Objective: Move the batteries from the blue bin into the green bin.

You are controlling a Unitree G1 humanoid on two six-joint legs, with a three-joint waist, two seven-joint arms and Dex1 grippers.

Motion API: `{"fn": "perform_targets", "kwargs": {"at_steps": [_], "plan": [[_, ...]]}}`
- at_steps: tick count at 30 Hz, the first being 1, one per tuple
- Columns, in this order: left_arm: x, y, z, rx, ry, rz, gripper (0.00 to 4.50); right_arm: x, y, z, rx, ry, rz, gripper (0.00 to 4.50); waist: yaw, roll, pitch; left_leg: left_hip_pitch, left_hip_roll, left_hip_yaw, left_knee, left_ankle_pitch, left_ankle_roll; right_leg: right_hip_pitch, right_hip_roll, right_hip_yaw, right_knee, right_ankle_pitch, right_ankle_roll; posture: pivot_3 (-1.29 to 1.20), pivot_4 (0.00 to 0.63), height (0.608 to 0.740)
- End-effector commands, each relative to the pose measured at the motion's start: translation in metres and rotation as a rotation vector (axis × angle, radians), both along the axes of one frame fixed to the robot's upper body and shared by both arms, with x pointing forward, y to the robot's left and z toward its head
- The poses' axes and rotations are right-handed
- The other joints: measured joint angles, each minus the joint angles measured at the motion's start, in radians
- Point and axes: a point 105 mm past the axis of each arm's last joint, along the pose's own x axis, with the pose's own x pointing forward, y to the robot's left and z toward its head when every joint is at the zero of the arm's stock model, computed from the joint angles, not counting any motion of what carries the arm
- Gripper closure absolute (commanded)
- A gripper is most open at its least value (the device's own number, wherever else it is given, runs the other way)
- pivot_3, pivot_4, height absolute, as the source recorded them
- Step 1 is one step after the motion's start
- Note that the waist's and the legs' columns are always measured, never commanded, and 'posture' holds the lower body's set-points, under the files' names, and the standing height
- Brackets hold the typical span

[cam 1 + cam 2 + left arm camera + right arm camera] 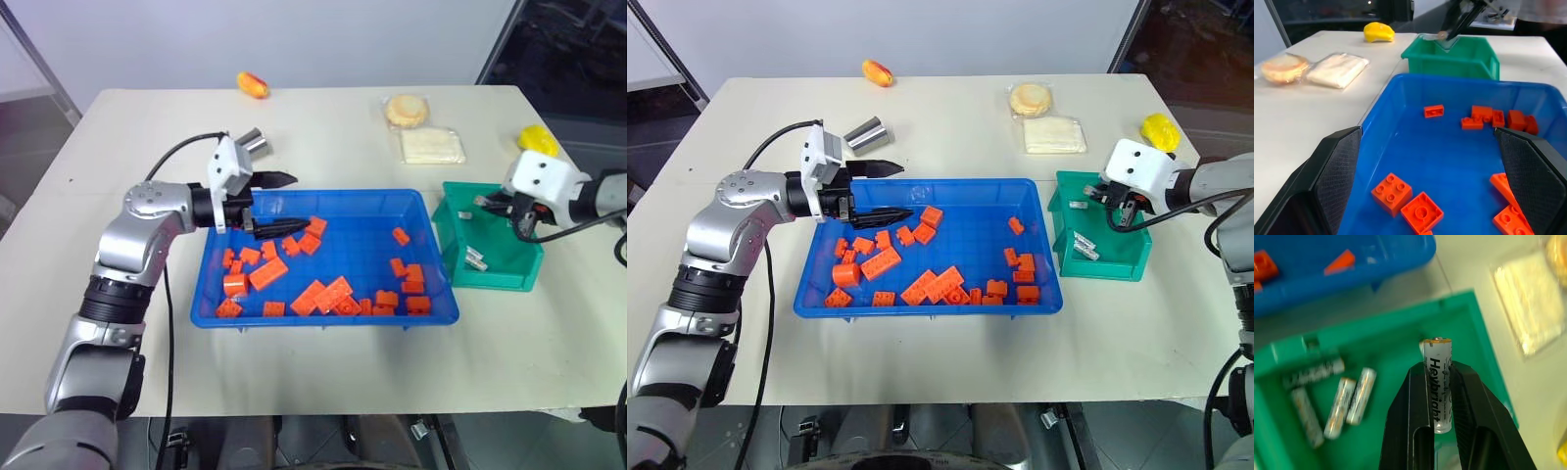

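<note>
Our right gripper's (1439, 382) jaws are sitting narrow, pinching one battery (1438, 377) between the two black fingers, its capped end sticking out past the tips. We are holding it over the green bin (509, 264), above the bin's floor and near one of its side walls. Four more batteries (1332, 394) are lying loose on that floor, bunched toward the opposite wall, and another is lying under the held battery.

Our left gripper's (282, 204) jaws are standing wide, with nothing between them. It is hanging over the far-left part of the blue bin (323, 315), the fingers pointing level along its length; one finger is riding just past the far rim, the other above the floor.

Inside the blue bin we are seeing orange blocks (323, 294) crowding the front wall and the left half, while the back right of the floor is mostly open blue. The green bin is standing just beside the blue bin's right wall, a narrow strip of table (323, 137) between them.
</note>
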Motion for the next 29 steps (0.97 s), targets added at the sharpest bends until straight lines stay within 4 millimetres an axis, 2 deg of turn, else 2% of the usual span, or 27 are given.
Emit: {"fn": "perform_targets", "kwargs": {"at_steps": [1, 7, 10, 13, 16, 19, 24, 27, 29], "plan": [[-0.001, 0.004, 0.012, -0.02, -0.061, 0.016, 0.0, -0.003, -0.003, 0.015, 0.015, -0.053, -0.01, 3.12, -0.003, 0.0, 0.0, 0.0, 0.0, 0.0, 0.0, 0.0, 0.0, 0.0, 0.0, 0.0, 0.0, 0.0, 0.0, 0.0, 0.15, 0.74], [-0.004, 0.01, 0.011, -0.019, -0.062, 0.039, 0.0, -0.002, -0.003, 0.01, 0.012, -0.042, -0.013, 0.05, -0.004, 0.0, 0.0, 0.0, 0.0, 0.0, 0.0, 0.0, 0.0, 0.0, 0.0, 0.0, 0.0, 0.0, 0.0, 0.0, 0.15, 0.74], [-0.005, 0.011, 0.012, -0.019, -0.064, 0.044, 0.0, 0.0, -0.002, 0.012, 0.011, -0.056, -0.017, 0.05, -0.003, 0.0, 0.0, 0.0, 0.0, 0.0, 0.0, 0.0, 0.0, 0.0, 0.0, 0.0, 0.0, 0.0, 0.0, 0.0, 0.15, 0.74], [-0.002, 0.015, 0.017, -0.033, -0.087, 0.083, 0.0, 0.012, -0.002, 0.032, 0.131, -0.168, -0.075, 0.05, -0.005, 0.0, 0.0, 0.0, 0.0, 0.0, 0.0, 0.0, 0.0, 0.0, 0.0, 0.0, 0.0, 0.0, 0.0, 0.0, 0.15, 0.74], [0.006, 0.029, 0.026, -0.073, -0.131, 0.177, 0.0, 0.027, -0.02, 0.06, 0.343, -0.343, -0.218, 0.05, -0.006, 0.0, 0.0, 0.0, 0.0, 0.0, 0.001, 0.0, 0.0, 0.0, 0.0, 0.0, 0.0, 0.0, 0.0, 0.0, 0.15, 0.74], [0.012, 0.05, 0.034, -0.107, -0.168, 0.294, 0.0, 0.031, -0.044, 0.07, 0.469, -0.465, -0.332, 0.05, 0.001, 0.0, 0.0, 0.0, 0.0, -0.001, 0.0, 0.0, 0.0, 0.0, 0.0, 0.0, 0.001, 0.0, 0.0, 0.0, 0.15, 0.74], [0.022, 0.112, 0.044, -0.152, -0.269, 0.629, 0.0, 0.021, -0.102, 0.069, 0.591, -0.66, -0.58, 0.05, 0.004, 0.0, 0.0, 0.0, -0.001, 0.0, -0.001, 0.0, 0.0, 0.0, -0.002, -0.001, 0.0, 0.0, 0.0, 0.0, 0.15, 0.74], [0.017, 0.152, 0.043, -0.17, -0.286, 0.81, 0.0, 0.011, -0.134, 0.054, 0.586, -0.723, -0.717, 0.05, -0.001, 0.0, 0.0, 0.0, -0.001, 0.0, -0.001, 0.0, 0.0, 0.0, -0.002, 0.0, -0.001, 0.0, 0.0, 0.0, 0.15, 0.74], [0.012, 0.17, 0.038, -0.172, -0.285, 0.893, 0.0, 0.005, -0.147, 0.042, 0.573, -0.735, -0.774, 0.05, -0.003, 0.0, 0.0, 0.0, 0.0, 0.0, -0.001, 0.0, 0.0, 0.0, -0.002, 0.0, -0.001, 0.0, 0.0, 0.0, 0.15, 0.74]]}}
